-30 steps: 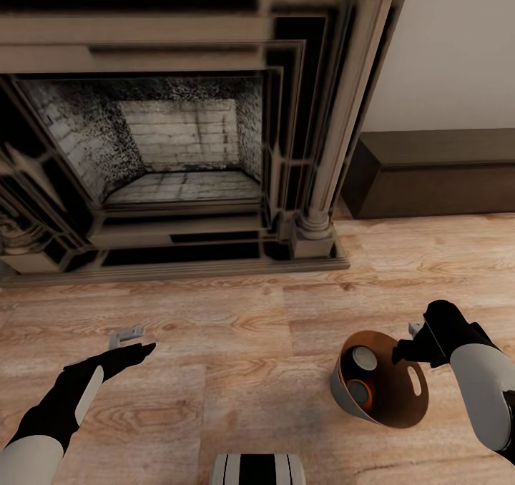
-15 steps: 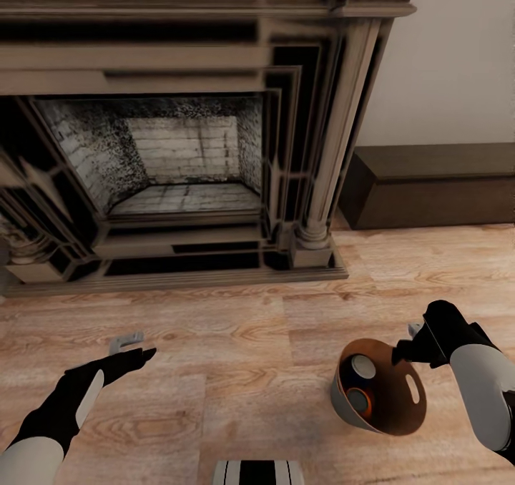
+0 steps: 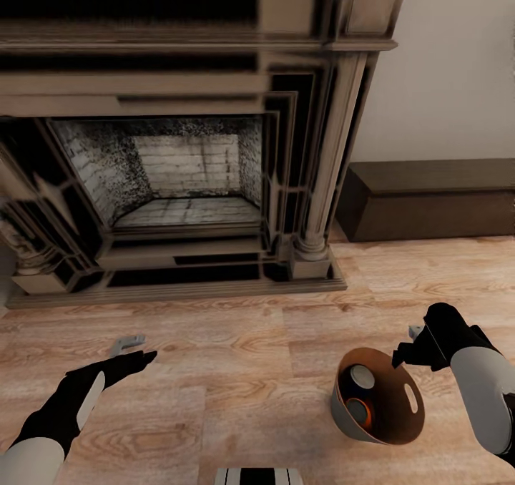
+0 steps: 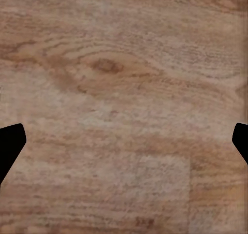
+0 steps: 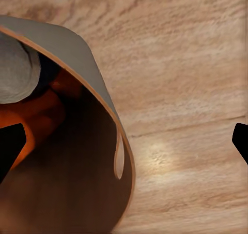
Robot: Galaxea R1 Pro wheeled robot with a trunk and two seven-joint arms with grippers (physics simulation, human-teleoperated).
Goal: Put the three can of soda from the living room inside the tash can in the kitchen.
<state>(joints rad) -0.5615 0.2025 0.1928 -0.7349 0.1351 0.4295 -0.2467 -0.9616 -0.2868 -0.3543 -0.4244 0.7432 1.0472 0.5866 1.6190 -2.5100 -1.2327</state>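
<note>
On my left, my left gripper (image 3: 127, 343) hangs low over the wood plank floor (image 3: 243, 356), out in front of my black-sleeved left arm (image 3: 79, 395). In the left wrist view its two dark fingertips (image 4: 10, 143) sit at opposite edges of the picture with only bare planks between them, so I read it as spread wide and holding nothing.

Ahead of me stands the fireplace (image 3: 179, 170), its pale brick firebox open behind a dark surround, its base step resting on the floor. To the right of its column a low dark wood bench (image 3: 429, 199) sits against the wall.

Further right and close to me is the tash can (image 3: 377, 398), standing upright, its coppery inside seen from above, oval handle slot toward my right arm. Inside it I see a dark blue can (image 3: 360, 378) with a silver top and an orange can (image 3: 359, 412) below it; I cannot make out a third.

My right gripper (image 3: 413, 336) is at the bin's rim. In the right wrist view the rim (image 5: 111, 110) lies between its parted fingertips (image 5: 240, 138); whether they grip it I cannot tell.
</note>
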